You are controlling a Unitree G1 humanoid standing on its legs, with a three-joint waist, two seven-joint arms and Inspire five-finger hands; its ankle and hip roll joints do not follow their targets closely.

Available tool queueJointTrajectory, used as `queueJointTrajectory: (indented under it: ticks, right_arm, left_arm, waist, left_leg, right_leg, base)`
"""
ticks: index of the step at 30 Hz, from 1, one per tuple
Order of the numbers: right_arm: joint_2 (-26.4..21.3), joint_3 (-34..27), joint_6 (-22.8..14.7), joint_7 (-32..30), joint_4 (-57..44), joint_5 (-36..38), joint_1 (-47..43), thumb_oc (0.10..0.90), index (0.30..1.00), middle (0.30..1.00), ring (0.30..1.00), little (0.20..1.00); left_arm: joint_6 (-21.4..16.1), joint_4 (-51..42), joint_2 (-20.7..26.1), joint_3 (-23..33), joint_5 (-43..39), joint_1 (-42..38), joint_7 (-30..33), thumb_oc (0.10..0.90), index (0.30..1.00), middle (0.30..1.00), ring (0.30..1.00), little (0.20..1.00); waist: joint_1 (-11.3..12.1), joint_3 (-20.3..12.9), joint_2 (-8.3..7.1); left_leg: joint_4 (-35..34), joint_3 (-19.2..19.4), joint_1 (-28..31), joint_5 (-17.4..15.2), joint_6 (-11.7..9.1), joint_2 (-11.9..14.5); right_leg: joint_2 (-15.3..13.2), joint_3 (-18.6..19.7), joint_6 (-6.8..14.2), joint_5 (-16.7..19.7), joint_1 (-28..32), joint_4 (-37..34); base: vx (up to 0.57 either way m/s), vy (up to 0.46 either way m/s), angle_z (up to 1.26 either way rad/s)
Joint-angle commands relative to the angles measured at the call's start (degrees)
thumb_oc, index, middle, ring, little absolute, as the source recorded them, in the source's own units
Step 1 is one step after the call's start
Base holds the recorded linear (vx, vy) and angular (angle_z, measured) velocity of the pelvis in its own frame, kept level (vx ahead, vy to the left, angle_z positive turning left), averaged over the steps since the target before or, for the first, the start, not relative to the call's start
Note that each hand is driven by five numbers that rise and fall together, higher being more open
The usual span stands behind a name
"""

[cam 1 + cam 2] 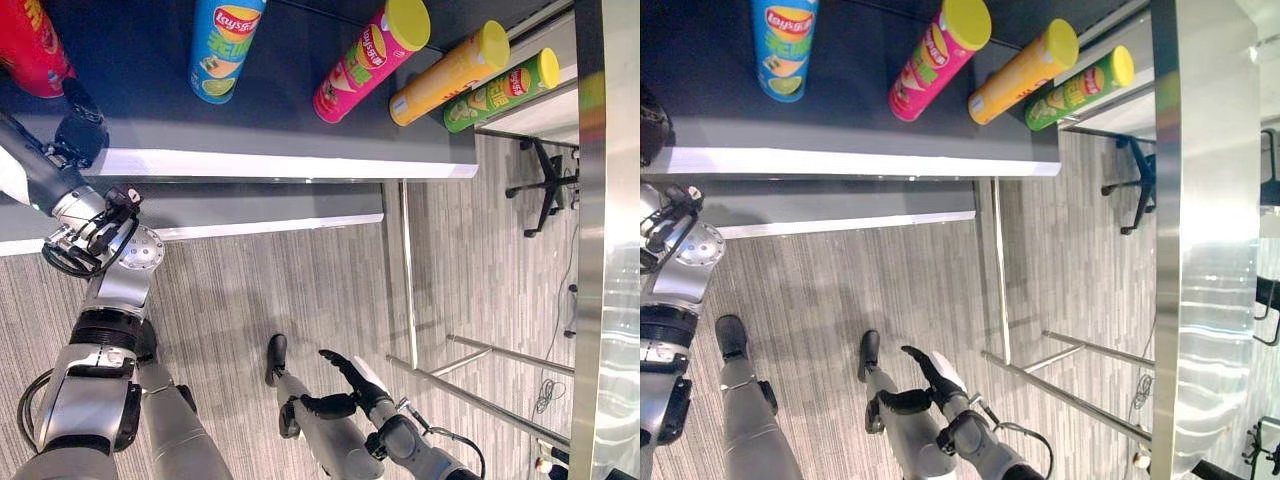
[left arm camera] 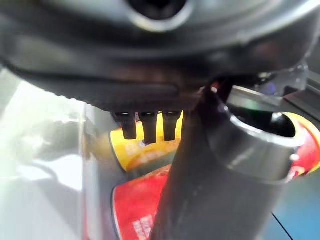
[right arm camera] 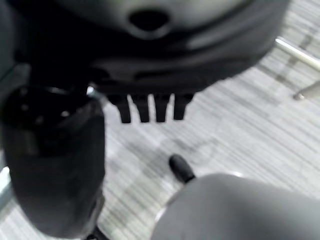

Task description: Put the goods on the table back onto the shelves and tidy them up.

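Note:
Several chip cans stand on the dark table [image 1: 300, 163]: a red one [image 1: 30, 45] at the far left, then blue [image 1: 225, 45], pink [image 1: 370, 55], orange [image 1: 450, 72] and green [image 1: 500, 90]. My left hand [image 1: 78, 128] reaches over the table's left end, just in front of the red can. In the left wrist view its fingers [image 2: 149, 125] are straight, and the red can [image 2: 145, 210] lies just past them beside the thumb [image 2: 215, 190]. My right hand [image 1: 345, 375] hangs low over the floor, below the table's edge, with spread fingers [image 3: 150, 107] holding nothing.
A shiny metal tabletop [image 1: 605, 250] runs down the right side. Thin metal table legs and bars [image 1: 405, 270] stand on the grey floor under the table's right end. An office chair base [image 1: 545, 185] sits further right.

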Motion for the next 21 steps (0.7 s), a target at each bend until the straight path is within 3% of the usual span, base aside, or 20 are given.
queueJointTrajectory:
  ticks: [1, 21]
  right_arm:
    - [-2.34, -0.83, -0.87, -1.31, -3.19, 1.06, 1.53, 0.800, 0.900, 0.900, 0.900, 0.900]
    - [-3.54, -0.45, -0.76, -1.14, -5.02, 0.90, 2.67, 0.800, 0.900, 0.900, 0.900, 0.900]
  left_arm:
    - [-4.32, -3.78, 5.32, 1.23, 1.46, -3.53, 1.85, 0.800, 0.900, 0.900, 0.900, 0.900]
    - [-6.47, 1.02, 2.46, -4.87, -4.43, -6.77, -5.92, 0.800, 0.900, 0.900, 0.900, 0.900]
  waist:
    - [2.90, 1.58, -6.17]
    - [1.56, 0.59, -5.67]
  left_leg:
    - [5.25, 0.28, 4.98, -11.79, 1.80, -0.03]
    - [4.26, 0.53, 5.82, -11.18, 2.15, -0.67]
  right_leg:
    - [-3.99, 2.38, 4.62, 7.19, -0.42, -0.20]
    - [-4.45, 2.55, 4.82, 7.50, -0.10, -0.05]
  base:
    - [0.00, 0.000, 0.00]
    - [0.00, 0.000, 0.00]
